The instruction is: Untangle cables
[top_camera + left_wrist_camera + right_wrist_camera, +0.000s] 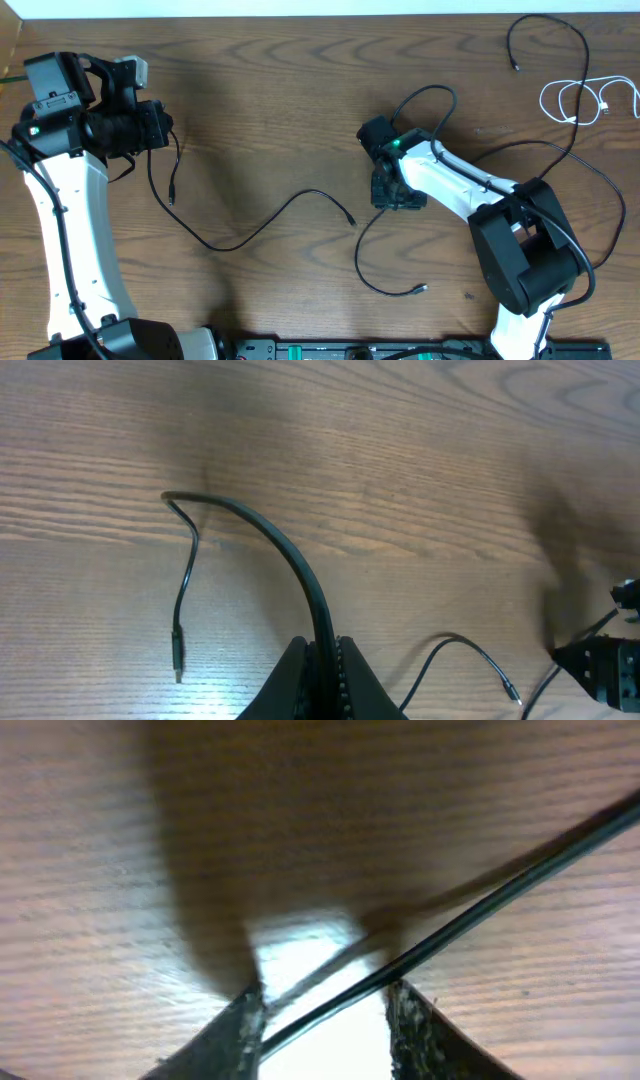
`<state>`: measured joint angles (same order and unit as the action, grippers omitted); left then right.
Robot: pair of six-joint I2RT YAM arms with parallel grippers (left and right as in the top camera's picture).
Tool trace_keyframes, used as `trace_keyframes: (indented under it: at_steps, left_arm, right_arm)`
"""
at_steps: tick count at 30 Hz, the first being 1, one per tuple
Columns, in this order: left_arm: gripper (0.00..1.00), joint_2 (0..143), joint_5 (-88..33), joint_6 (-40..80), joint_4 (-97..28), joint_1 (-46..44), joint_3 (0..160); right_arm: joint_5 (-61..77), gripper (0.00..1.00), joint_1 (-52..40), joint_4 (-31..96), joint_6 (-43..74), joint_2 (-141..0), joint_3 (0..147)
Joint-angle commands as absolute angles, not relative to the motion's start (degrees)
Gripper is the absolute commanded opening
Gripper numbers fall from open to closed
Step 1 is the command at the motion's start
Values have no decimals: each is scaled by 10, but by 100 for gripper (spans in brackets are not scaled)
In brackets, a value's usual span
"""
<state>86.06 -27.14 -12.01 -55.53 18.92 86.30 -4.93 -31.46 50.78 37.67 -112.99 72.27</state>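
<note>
My left gripper (158, 126) at the far left is shut on a thin black cable (245, 235). That cable runs down and right across the table to a plug near the centre. In the left wrist view the jaws (322, 660) pinch this cable (270, 540), and its short end bends down to a plug (178, 658). My right gripper (397, 196) points down at the table centre, open. In the right wrist view a black cable (470, 915) crosses between its fingers (325, 1020). The same black cable (362, 262) curls below it. A white cable (585, 100) lies at the far right.
A further black cable (573, 60) loops at the top right beside the white one and trails down under the right arm. The left arm's white link (70, 230) stands along the left edge. The table's far edge runs along the top.
</note>
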Motion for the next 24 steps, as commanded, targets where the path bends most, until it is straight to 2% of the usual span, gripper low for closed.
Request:
trace_keyframes:
  at_steps: [1,2,7,13,16,20,24]
  left_arm:
    - [8,862,-281,-119,-557,189,871]
    - [8,862,-281,-119,-557,189,871]
    - [8,862,-281,-117,-557,189,871]
    - [8,862,-281,-105,-560,189,871]
    - [8,862,-281,-102,-560,189,871]
    - [8,862,-281,-101,-560,187,871]
    - [8,862,-281,-100,-557,164,871]
  right_arm:
    - [-102,9,-305,519,381,-1161,708]
    - [-107,1,-293,517,381,-1161,711]
    - [-115,1,-203,532,331,-1155,778]
    - [-115,1,-34,599,199,-1150,1000]
    - [-114,1,62,632,173,-1150,1131]
    - [-109,1,160,639,148,-1150,1231]
    - [27,1,224,696,114,-1152,1253]
